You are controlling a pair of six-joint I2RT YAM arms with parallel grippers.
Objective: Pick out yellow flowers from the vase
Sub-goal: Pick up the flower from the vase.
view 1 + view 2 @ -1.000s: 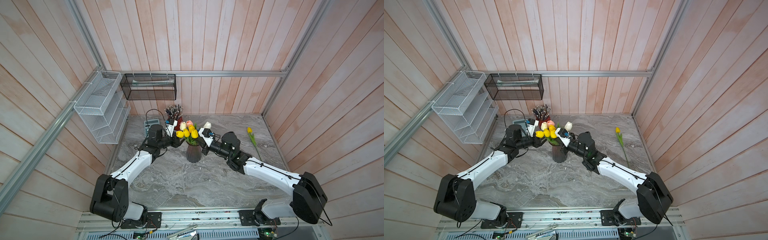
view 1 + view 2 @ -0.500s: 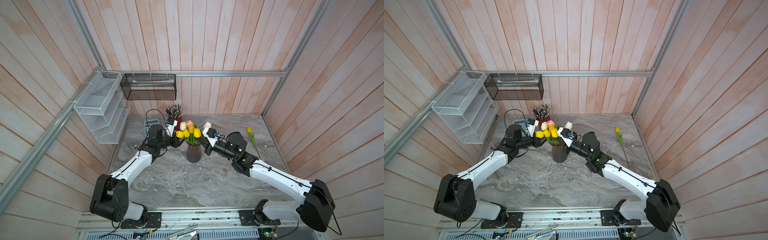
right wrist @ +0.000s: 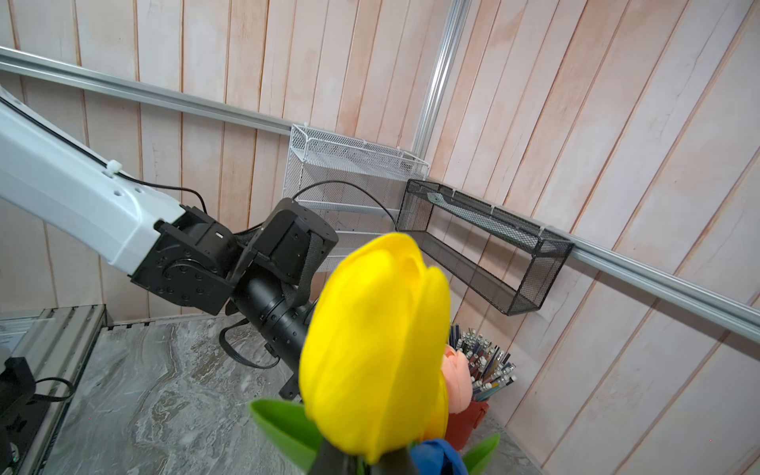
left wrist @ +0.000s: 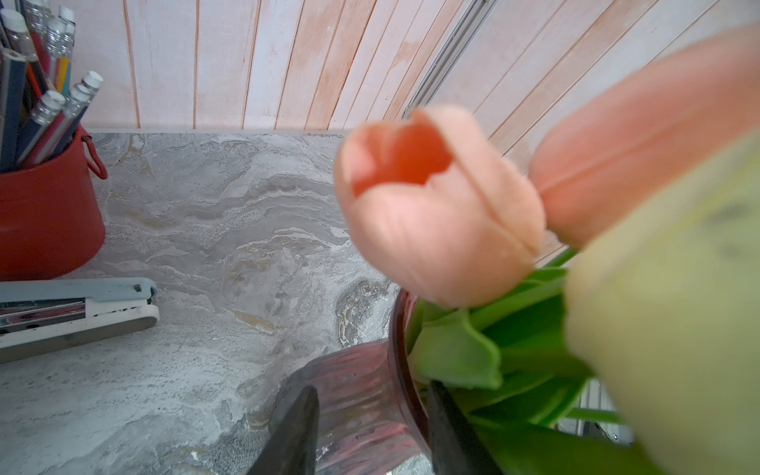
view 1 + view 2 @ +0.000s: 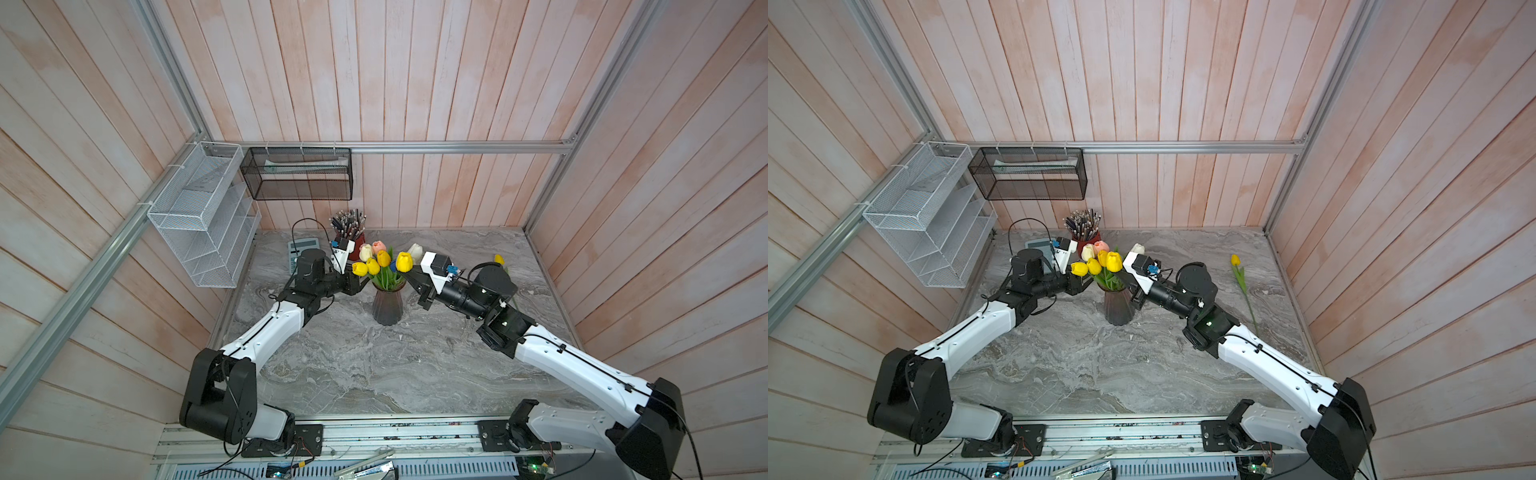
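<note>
- Yellow flowers (image 5: 372, 266): four heads stand bunched above the vase (image 5: 388, 307), sharing it with two white tulips (image 5: 415, 251), a pink tulip (image 4: 436, 214) and a blue tulip (image 3: 438, 456).
- The vase stands upright on the marble surface (image 5: 374, 365), roughly midway between the two arms and nearer the back wall.
- A lone yellow flower (image 5: 1235, 260) lies flat on the surface on the right arm's side, well apart from the vase, with its head toward the back wall.
- The right claw (image 5: 408, 274) is pressed together on the stem of one yellow flower (image 3: 370, 349), just beneath the head. That head sits at the edge of the bunch nearest the right arm, and its lower stem is hidden among the leaves.
- The left claw (image 4: 372, 390) is part open beside the vase's rim.
- A red pencil cup (image 4: 45, 214) stands behind the vase, near the back wall.
</note>
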